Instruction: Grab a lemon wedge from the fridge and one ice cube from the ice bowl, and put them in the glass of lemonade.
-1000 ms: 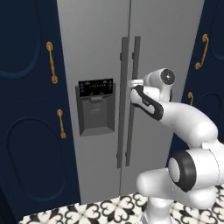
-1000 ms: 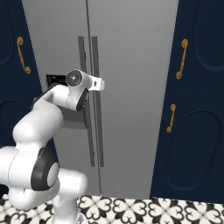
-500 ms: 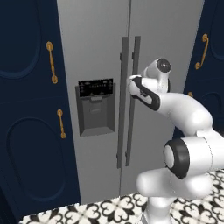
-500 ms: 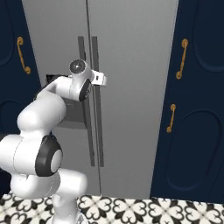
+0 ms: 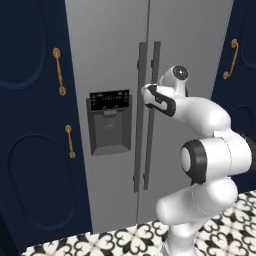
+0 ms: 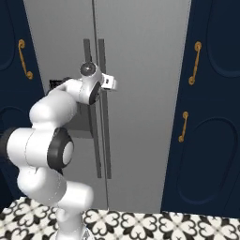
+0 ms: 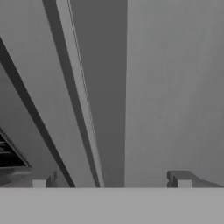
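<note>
- The fridge (image 5: pixel 120 60) is dead ahead with both doors shut, so nothing inside it can be seen.
- Its two long handles (image 5: pixel 141 115) run side by side down the middle seam, with the dispenser (image 5: pixel 109 120) on the left door, at about 9 o'clock from the handles in the left base view.
- The arm is folded up in front of the right door, and the hand (image 6: pixel 109 82) sits right at the handles, roughly level with the dispenser's black panel.
- In the hand view the fingertips (image 7: pixel 178 179) are spread wide apart, so the hand is open and holding nothing.
- One handle bar (image 7: pixel 107 87) runs up between the two tips in that view, about midway; can't tell if either tip actually touches it.
- A corner of the black panel (image 7: pixel 8 153) peeks in at about 8 o'clock in the hand view.
- Navy cabinets (image 5: pixel 30 150) with gold handles (image 5: pixel 59 71) flank the fridge on both sides.
- Patterned black and white floor tiles (image 6: pixel 154 225) run along the bottom, under the robot's base.
</note>
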